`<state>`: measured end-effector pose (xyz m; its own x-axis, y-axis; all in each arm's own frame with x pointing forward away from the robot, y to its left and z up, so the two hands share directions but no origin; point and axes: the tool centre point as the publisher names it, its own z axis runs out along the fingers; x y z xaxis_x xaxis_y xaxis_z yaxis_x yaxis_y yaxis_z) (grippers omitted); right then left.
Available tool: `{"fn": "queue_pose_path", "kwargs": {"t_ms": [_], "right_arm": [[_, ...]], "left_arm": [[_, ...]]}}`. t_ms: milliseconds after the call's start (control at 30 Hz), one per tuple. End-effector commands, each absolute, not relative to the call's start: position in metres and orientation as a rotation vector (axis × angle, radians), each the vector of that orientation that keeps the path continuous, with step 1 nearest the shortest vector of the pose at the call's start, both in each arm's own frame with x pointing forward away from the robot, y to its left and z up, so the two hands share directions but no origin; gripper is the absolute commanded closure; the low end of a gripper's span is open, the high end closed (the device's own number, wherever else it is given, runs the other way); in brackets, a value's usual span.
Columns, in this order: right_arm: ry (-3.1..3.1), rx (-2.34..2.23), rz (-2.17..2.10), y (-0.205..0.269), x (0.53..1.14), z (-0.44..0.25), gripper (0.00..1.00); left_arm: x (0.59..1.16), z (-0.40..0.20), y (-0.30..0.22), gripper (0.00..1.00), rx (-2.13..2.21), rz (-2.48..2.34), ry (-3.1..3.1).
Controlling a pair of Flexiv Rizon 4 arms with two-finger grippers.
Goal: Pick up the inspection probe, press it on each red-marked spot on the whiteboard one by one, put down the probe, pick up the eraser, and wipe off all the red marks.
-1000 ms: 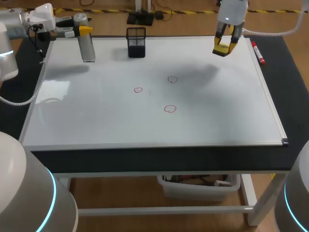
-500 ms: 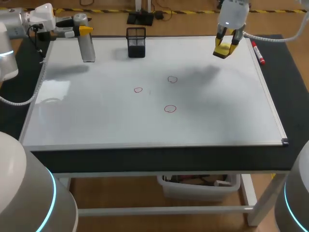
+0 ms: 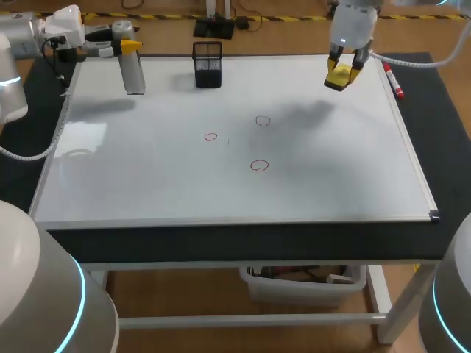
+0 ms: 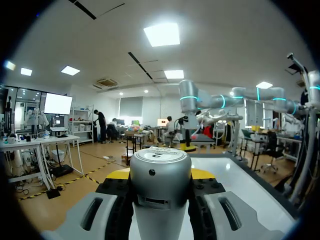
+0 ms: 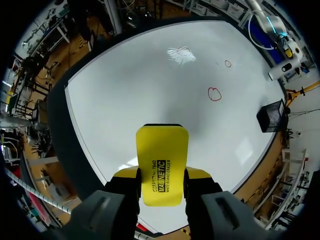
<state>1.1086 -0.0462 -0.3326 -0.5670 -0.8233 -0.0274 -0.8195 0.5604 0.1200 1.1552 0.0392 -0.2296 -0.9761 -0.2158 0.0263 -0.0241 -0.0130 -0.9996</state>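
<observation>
Eraser (image 5: 162, 165), a yellow block, sits squarely between the fingers of the right gripper (image 5: 161, 176). They press on its two long sides, and its far end sticks out well ahead of the yellow tips. In the head view this gripper hangs over the far right part of the whiteboard (image 3: 147, 169) with the eraser pointing down, near the red marker (image 3: 394, 82) lying along the board's right edge.

The left gripper (image 4: 160, 175) is clamped on the inspection probe (image 4: 160, 187), a silver cylinder held from both sides, with its round cap toward the wrist camera. From above, the probe hangs upright below that gripper at the board's far left corner; whether its lower end touches the surface cannot be told.

Three red marks (image 3: 259, 165), small circles, lie around the middle of the board, well apart from both grippers. A black mesh basket (image 3: 207, 65) stands at the far edge, between the two arms and nearer the left one.

Against the picture from a second ago, the right wrist has drawn slightly toward the near edge and turned a little, so the eraser shows a narrower face. The left arm and probe have not moved, and all three circles are unchanged.
</observation>
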Motion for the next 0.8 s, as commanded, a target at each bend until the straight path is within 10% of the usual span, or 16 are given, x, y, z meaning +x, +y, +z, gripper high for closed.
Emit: {"fn": "queue_pose_path", "kwargs": {"t_ms": [33,800], "right_arm": [[-2.756,1.453,-0.155,-0.047,1.105,-0.330,1.00],[-2.756,1.453,-0.155,-0.047,1.105,-0.330,1.00]], "left_arm": [[1.153,-0.227,0.038,1.00,-0.264,-2.121,2.106],[1.144,-0.229,0.018,1.00,-0.208,-2.109,2.165]]}}
